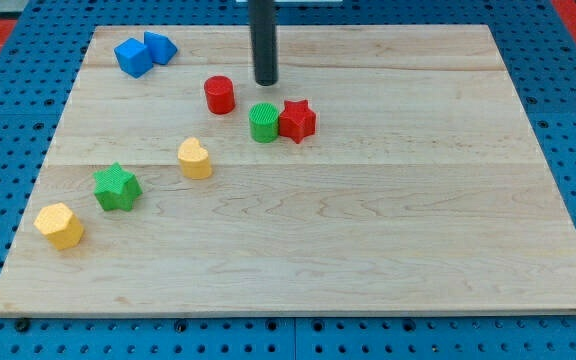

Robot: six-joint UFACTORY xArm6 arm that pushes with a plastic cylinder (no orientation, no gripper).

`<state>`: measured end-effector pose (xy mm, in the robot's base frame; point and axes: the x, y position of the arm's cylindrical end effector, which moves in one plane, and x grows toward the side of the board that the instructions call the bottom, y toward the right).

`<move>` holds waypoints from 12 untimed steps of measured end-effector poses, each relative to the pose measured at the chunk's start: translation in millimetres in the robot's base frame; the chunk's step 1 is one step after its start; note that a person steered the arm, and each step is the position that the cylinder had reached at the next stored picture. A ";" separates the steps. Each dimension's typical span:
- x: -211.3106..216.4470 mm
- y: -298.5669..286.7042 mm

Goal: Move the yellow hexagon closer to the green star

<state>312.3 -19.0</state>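
The yellow hexagon (60,225) lies near the board's lower left corner. The green star (117,187) sits just up and to the right of it, with a small gap between them. My tip (266,82) is far from both, near the view's top centre, just right of the red cylinder (219,95) and above the green cylinder (263,122). It touches no block.
A yellow heart-like block (195,158) lies right of the green star. A red star (297,120) touches the green cylinder's right side. Two blue blocks (144,53) sit at the top left. The wooden board (388,220) rests on a blue pegboard.
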 end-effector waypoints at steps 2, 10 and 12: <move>28.2 -113.2; 275.9 -257.1; 239.0 -184.4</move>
<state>551.3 -203.4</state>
